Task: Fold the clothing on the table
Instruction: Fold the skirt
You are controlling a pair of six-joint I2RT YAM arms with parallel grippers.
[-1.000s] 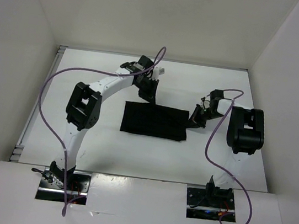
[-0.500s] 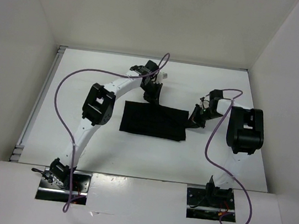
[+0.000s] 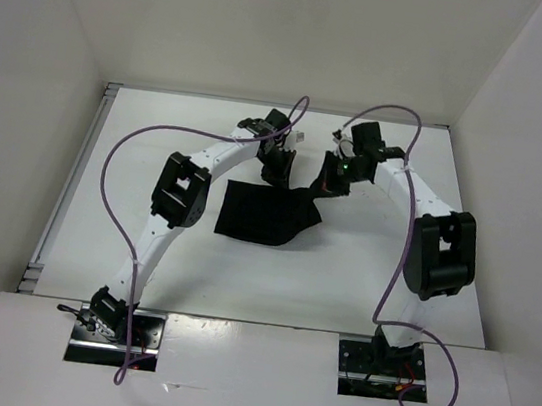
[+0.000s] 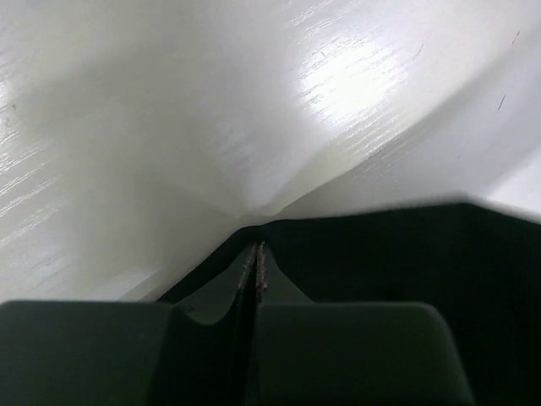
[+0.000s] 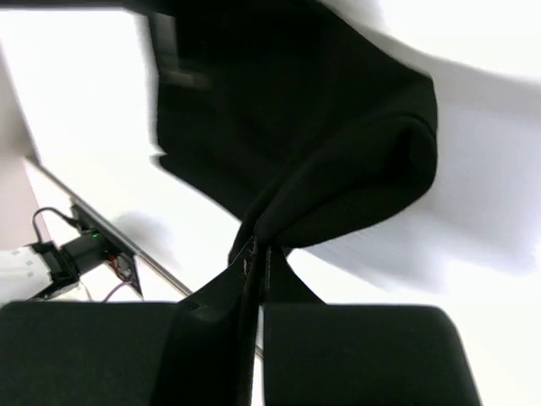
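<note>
Clothing (image 3: 257,217) lay mid-surface (image 3: 342,274) in top view; left jaws at its 12 o'clock edge, right jaws at 1 o'clock w/ that corner raised. Left wrist: jaws pressed together, pinching clothing (image 4: 406,254) edge on surface (image 4: 169,101). Right wrist: jaws pinching a clothing (image 5: 338,161) fold above surface (image 5: 68,101).

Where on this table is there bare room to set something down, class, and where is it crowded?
Bare table lies between the clothing and the near edge, and along the left edge, outside the left arm. Crowded: the far middle, where the left gripper and right gripper pinch the clothing.
</note>
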